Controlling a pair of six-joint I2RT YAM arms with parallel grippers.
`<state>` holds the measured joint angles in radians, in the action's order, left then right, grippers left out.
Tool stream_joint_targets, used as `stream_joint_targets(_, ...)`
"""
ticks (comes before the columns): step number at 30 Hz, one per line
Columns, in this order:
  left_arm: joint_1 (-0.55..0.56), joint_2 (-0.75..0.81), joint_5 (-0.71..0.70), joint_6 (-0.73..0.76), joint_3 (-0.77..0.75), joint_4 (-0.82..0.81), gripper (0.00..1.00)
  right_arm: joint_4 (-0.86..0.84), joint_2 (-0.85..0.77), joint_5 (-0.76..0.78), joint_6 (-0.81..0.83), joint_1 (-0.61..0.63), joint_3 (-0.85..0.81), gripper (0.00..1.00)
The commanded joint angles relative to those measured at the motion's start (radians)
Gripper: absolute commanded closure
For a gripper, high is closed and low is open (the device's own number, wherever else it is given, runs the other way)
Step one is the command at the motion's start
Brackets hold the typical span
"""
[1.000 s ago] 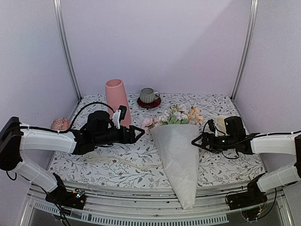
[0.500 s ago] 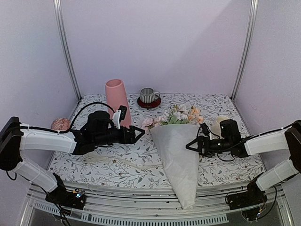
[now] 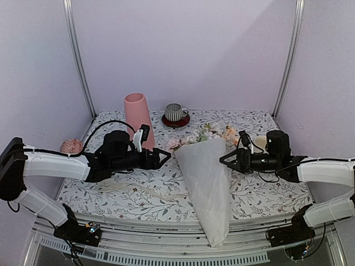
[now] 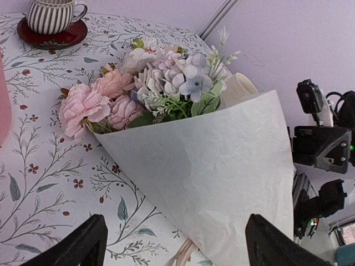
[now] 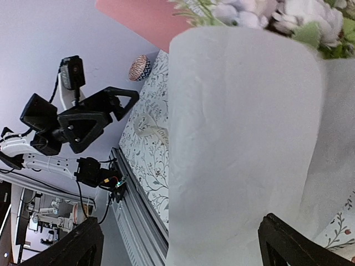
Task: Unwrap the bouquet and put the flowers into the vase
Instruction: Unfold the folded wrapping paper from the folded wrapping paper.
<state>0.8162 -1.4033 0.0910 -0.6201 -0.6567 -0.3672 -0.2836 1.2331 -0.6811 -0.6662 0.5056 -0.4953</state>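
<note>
The bouquet lies mid-table, its white wrapping paper (image 3: 208, 188) a cone with the point toward the front edge and the flowers (image 3: 201, 136) at the far, wide end. The pink vase (image 3: 138, 117) stands upright at the back left. My left gripper (image 3: 165, 159) hangs open just left of the cone's rim, clear of it. My right gripper (image 3: 226, 162) is open against the cone's right edge. In the left wrist view the paper (image 4: 222, 177) and blooms (image 4: 161, 83) lie beyond the open gripper (image 4: 175, 246). In the right wrist view the paper (image 5: 238, 138) fills the space between the open fingers (image 5: 72, 249).
A loose cream ribbon (image 3: 133, 188) lies on the floral cloth left of the cone. A grey striped mug (image 3: 176, 113) on a red saucer stands at the back. A cream mug (image 3: 259, 143) sits behind the right gripper, and a pink patterned ball (image 3: 71, 146) at the far left.
My right gripper moved left and then up to the cone's right edge. The bouquet shifted slightly left, point included. The left arm stayed put.
</note>
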Motion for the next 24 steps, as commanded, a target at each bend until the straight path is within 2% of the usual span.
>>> stream_joint_targets(1,0.009,0.001,-0.008,0.014,0.006,0.011,0.11,0.016,-0.057,-0.044,-0.016,0.017,-0.049,0.00)
stream_joint_targets(15,0.015,0.000,-0.004,0.016,-0.009,0.017,0.11,0.088,-0.040,-0.068,0.087,0.195,-0.203,0.00)
stream_joint_targets(24,0.024,0.062,-0.062,0.015,0.006,0.034,0.11,0.204,0.120,-0.007,0.224,0.396,-0.358,0.01)
